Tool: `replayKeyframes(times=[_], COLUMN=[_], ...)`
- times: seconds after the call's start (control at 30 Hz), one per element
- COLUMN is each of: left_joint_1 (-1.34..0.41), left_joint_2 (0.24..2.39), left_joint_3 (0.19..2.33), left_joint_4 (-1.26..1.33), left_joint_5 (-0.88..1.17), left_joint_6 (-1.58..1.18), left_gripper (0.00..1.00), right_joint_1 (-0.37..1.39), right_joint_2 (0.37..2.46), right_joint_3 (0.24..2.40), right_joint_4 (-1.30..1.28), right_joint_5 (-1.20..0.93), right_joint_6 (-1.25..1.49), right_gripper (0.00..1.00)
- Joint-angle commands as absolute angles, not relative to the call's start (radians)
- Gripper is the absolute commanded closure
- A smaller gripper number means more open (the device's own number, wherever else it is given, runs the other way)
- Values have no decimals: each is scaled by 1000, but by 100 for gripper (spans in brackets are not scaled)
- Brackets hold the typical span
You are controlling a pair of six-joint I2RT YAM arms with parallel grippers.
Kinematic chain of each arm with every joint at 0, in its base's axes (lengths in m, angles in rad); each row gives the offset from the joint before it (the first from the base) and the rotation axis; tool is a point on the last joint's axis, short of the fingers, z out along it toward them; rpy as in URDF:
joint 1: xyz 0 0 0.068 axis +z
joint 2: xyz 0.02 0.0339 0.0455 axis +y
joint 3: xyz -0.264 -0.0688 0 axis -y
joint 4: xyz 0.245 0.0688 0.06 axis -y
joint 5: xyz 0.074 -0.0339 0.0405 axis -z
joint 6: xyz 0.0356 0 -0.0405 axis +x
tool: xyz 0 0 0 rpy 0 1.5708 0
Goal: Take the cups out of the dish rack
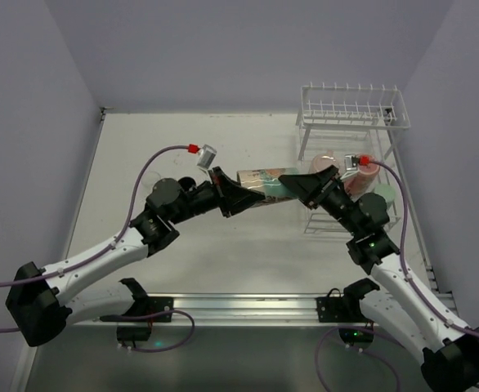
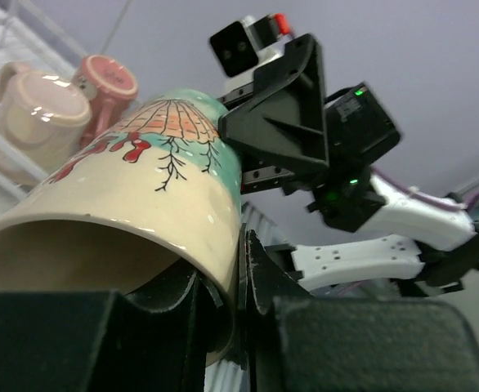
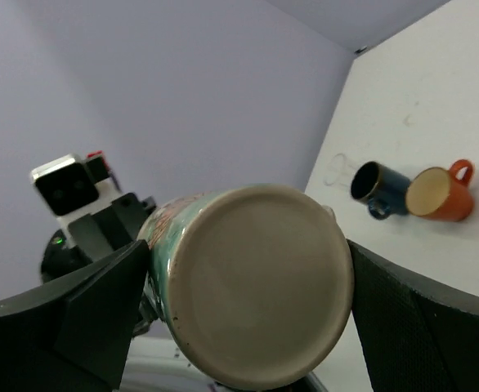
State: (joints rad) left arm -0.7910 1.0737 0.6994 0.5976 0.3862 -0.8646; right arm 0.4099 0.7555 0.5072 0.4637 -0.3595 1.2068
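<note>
dark blue cup and orange cup are lying on the table; left gripper is clamping the cream-green mug midair, right gripper hold unclear; 2 pink cups are waiting at the dish rack

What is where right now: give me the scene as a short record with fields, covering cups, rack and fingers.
Held: cream and green painted ceramic mug, horizontal in mid-air between the arms
Left fingers: clamped on the mug's rim
Right fingers: flanking the mug's base, contact unclear
On white table: small dark blue cup beside small orange-red cup
In white wire dish rack: pale pink mug, red-pink mug
</note>
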Motion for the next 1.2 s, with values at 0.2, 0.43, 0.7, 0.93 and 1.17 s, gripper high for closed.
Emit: replayKeyframes(times=[0.2, 0.43, 0.7, 0.93, 1.17], left_joint_1=[-796, -799, -808, -827, -831], left_joint_2=[1308, 1561, 1859, 2049, 2201], left_joint_3=[1253, 1551, 1847, 2003, 2147], left_joint_4=[-73, -397, -709, -822, -934], left_joint_5=[167, 34, -18, -77, -106], left_joint_6=[-376, -239, -117, -83, -52], left_gripper=[100, 100, 100, 100, 100], right_joint_1=[439, 437, 439, 439, 439], right_joint_2=[569, 499, 408, 397, 368], right_joint_3=[727, 765, 756, 726, 716], right_joint_4=[-207, -397, -403, -391, -399], right_joint_5=[58, 152, 153, 110, 120], right_joint_6=[786, 687, 646, 647, 640], right_gripper=[1, 1, 1, 1, 1])
